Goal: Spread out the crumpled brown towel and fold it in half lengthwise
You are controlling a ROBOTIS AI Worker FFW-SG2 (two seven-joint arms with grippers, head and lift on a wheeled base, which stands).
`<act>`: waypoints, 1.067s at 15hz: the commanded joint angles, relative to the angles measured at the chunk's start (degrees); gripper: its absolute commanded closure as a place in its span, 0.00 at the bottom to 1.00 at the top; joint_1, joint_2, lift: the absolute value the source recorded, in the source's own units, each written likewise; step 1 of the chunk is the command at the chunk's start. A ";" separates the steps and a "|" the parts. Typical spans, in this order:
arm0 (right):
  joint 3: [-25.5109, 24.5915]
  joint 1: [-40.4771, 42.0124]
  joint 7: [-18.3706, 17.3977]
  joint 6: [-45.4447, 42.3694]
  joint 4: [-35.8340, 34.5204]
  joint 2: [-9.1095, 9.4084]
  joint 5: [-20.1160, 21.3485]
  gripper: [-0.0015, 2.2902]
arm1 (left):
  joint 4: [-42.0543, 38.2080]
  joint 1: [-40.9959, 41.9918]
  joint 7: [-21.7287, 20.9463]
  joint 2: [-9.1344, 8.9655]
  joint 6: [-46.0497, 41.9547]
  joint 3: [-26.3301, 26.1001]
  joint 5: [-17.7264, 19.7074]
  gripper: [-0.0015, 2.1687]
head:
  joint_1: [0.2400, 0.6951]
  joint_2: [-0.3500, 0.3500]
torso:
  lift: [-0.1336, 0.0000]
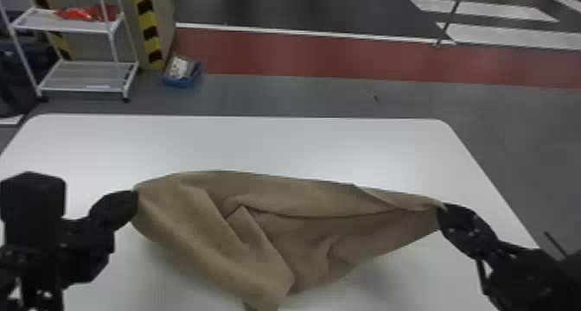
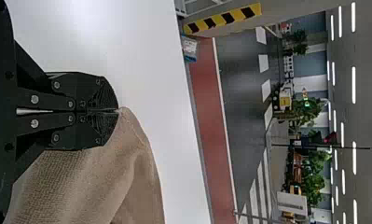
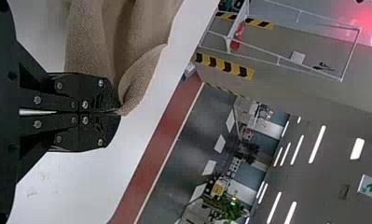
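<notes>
both our grippers (image 2: 118, 110) (image 3: 120, 112) pinch the towel (image 1: 259, 228) by its ends; soft, light and floppy, it'll want corner holds.

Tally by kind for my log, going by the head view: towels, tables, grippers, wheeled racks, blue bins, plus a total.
Towels: 1, the brown towel
Tables: 1, the white table
Grippers: 2, the left gripper and right gripper
Wheeled racks: 1, the white rack
Blue bins: 1, the blue bin
Total: 6
</notes>
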 commanded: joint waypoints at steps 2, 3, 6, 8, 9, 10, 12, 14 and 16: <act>-1.40 -0.43 1.40 -9.14 -0.12 -0.97 12.34 0.73 | -0.11 -8.86 -2.02 0.33 8.49 2.52 -0.57 0.57 | 1.00 0.32 | 0.07; -0.78 -0.52 1.40 -10.90 -0.12 -1.05 17.00 0.73 | 1.56 -10.27 -2.02 0.33 8.49 1.99 -0.66 0.57 | 1.00 0.35 | 0.07; 0.45 -2.36 1.40 -7.91 0.14 -1.14 22.10 0.73 | 7.18 -13.08 0.61 0.16 8.31 -0.12 1.19 0.15 | 1.00 0.38 | 0.07; 1.42 -3.42 1.40 -6.86 1.55 -1.14 22.71 0.73 | 8.94 -12.99 2.02 -0.19 8.14 -3.20 0.83 0.00 | 1.00 0.37 | 0.07; 1.86 -4.03 1.40 -5.63 1.81 -1.14 23.06 0.73 | 9.03 -12.82 2.46 -0.28 8.14 -3.64 0.92 0.00 | 1.00 0.35 | 0.07; 2.03 -4.73 1.49 -5.10 2.42 -1.14 23.41 0.73 | 8.94 -12.64 3.25 -0.28 7.96 -3.81 1.01 0.01 | 1.00 0.34 | 0.07; 2.12 -4.91 2.02 -3.69 3.04 -1.41 24.12 0.73 | 8.24 -10.88 3.25 -0.11 7.43 -3.37 1.01 0.01 | 1.00 0.32 | 0.07; 2.74 -5.96 1.93 0.00 5.50 -2.11 26.23 0.73 | 5.87 -5.79 2.46 0.07 4.45 -1.97 1.19 0.04 | 1.00 0.30 | 0.07; 4.76 -7.81 1.75 4.39 8.31 -2.11 27.81 0.28 | 4.64 -0.95 2.19 0.07 -1.18 -1.97 1.19 0.06 | 1.00 0.29 | 0.07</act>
